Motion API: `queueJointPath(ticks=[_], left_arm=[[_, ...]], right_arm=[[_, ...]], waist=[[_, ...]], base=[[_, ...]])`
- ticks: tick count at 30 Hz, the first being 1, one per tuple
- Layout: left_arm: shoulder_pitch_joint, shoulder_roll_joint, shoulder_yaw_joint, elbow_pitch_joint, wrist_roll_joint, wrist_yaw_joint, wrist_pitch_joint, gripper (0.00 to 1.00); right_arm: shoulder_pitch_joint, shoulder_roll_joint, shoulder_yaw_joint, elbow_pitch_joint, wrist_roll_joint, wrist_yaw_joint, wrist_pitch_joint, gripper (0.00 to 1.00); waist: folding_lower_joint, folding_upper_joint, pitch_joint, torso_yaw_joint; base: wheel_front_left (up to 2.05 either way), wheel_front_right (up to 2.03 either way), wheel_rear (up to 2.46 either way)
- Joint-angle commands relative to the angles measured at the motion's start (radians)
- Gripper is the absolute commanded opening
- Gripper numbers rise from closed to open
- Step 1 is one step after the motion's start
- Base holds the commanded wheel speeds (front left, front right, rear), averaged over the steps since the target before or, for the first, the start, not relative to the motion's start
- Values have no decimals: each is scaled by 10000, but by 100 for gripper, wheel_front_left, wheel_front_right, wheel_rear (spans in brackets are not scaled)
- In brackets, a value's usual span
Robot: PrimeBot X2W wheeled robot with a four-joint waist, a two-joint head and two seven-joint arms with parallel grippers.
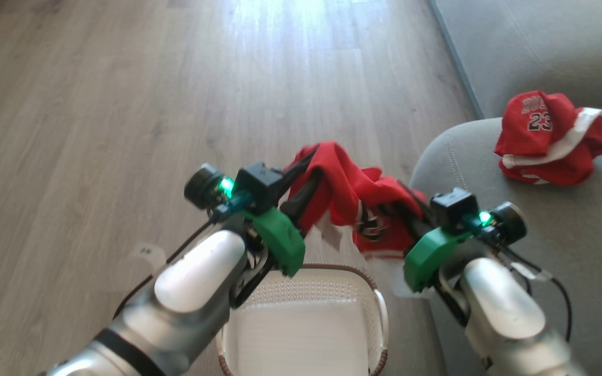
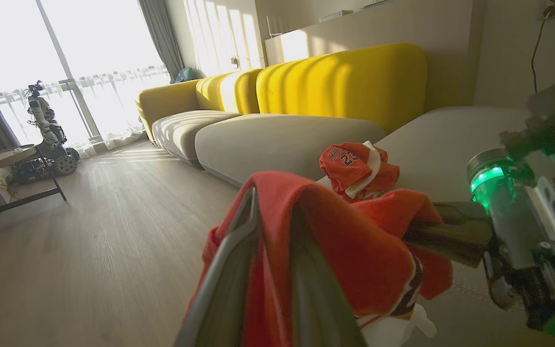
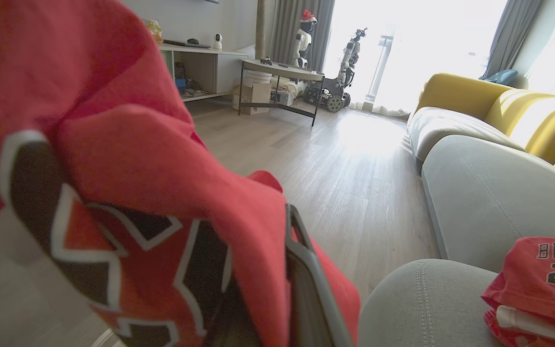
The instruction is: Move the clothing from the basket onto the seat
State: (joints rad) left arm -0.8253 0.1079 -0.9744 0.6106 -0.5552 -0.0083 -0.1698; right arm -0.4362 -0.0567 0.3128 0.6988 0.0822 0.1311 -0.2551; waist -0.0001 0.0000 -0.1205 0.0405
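- Head view: your left end effector [image 1: 309, 167] and right end effector [image 1: 408, 201] each grip one end of the held jersey [image 1: 353, 193], their dark fingers closed into the red cloth. It hangs bunched between them, above the far rim of the cream basket [image 1: 379, 308] on the wooden floor [image 1: 123, 104]. To the right, a second jersey [image 1: 552, 138], number 23 showing, lies crumpled on the grey sofa [image 1: 567, 250], well apart from the held one.
- Left wrist view: your left fingers [image 2: 229, 270] rise from the bottom edge with red cloth pinched between them and draped over them. A dark finger of the right end effector enters the cloth from the right. Beyond, the second jersey [image 2: 357, 166] sits on the grey seat in front of yellow backrests [image 2: 345, 82].
- Right wrist view: the held jersey [image 3: 138, 202], with black-and-white lettering, covers the left half. One right finger [image 3: 306, 279] shows against the cloth. The second jersey [image 3: 542, 284] lies on the sofa at lower right.
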Motion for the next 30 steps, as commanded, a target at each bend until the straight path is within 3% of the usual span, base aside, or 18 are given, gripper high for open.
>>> queueJointPath(ticks=[1,2,3,11,21,30], left_arm=[[-277,301,293,-157,-84,48,-134,62],[-172,326,303,-145,-127,50,-182,86],[-72,348,312,-132,-173,53,-218,99],[568,490,360,-93,-370,151,-478,100],[1184,396,475,-118,-568,306,-752,100],[1356,258,495,-96,-502,335,-861,100]], right_arm=[[-729,-65,-46,-412,-160,-4,-67,0],[-785,-143,-113,-419,-225,-4,-67,0],[-845,-227,-175,-423,-284,-4,-67,0],[-1253,-889,-606,-549,-551,-4,-67,0],[-1571,-1900,-1172,-1193,-656,-4,104,0],[-1484,-2385,-1494,-2127,-552,-4,488,0]], waist=[[1,0,30,-204],[1,0,41,-288],[1,0,53,-376],[1,0,206,-1122],[1,0,640,-2717],[1,0,1112,-3974]], base=[[0,0,0],[0,0,0],[0,0,0],[0,0,0],[0,0,0],[0,0,0]])
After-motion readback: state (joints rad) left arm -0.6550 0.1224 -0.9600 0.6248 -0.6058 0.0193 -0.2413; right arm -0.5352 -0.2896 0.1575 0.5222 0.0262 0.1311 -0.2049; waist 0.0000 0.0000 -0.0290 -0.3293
